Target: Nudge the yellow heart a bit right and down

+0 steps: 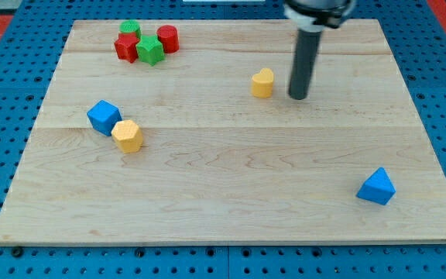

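The yellow heart (262, 83) lies on the wooden board (231, 194), above the middle and a little to the view's right. My tip (298, 97) rests on the board just to the heart's right and slightly lower, a small gap apart from it. The dark rod rises straight up from the tip to the view's top edge.
A yellow hexagon (128, 136) touches a blue cube (104, 117) at the view's left. A cluster at the top left holds a red cylinder (167, 38), a green block (150, 50), a red block (126, 47) and another green block (129, 29). A blue triangle (376, 187) lies at the bottom right.
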`<state>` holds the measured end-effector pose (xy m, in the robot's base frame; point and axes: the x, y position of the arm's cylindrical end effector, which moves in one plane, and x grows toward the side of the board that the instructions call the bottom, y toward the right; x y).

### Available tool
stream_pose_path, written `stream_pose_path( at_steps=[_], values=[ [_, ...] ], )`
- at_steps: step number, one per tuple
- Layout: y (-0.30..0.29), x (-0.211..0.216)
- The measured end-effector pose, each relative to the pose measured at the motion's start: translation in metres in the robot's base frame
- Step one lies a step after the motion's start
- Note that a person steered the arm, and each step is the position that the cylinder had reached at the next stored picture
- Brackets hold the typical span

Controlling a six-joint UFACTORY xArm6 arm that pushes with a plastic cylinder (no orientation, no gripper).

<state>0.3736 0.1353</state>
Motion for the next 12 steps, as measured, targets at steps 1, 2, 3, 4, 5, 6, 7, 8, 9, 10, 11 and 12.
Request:
stream_pose_path(
  at_steps=[1, 2, 3, 4, 5, 6, 7, 8, 9, 10, 11, 12],
  values=[
    [-0.006, -0.021],
    [-0.081, -0.021],
    [-0.15, -0.013],
    [-0.179, -0.014],
    [-0.181, -0.025],
    [-0.214, -0.025],
    [-0.255, 0.012],
    [-0.259, -0.005],
    [-0.268, -0.033],
    [-0.316, -0.012],
    [-0.297, 0.012],
    [-0.274, 0.011]
  ],
)
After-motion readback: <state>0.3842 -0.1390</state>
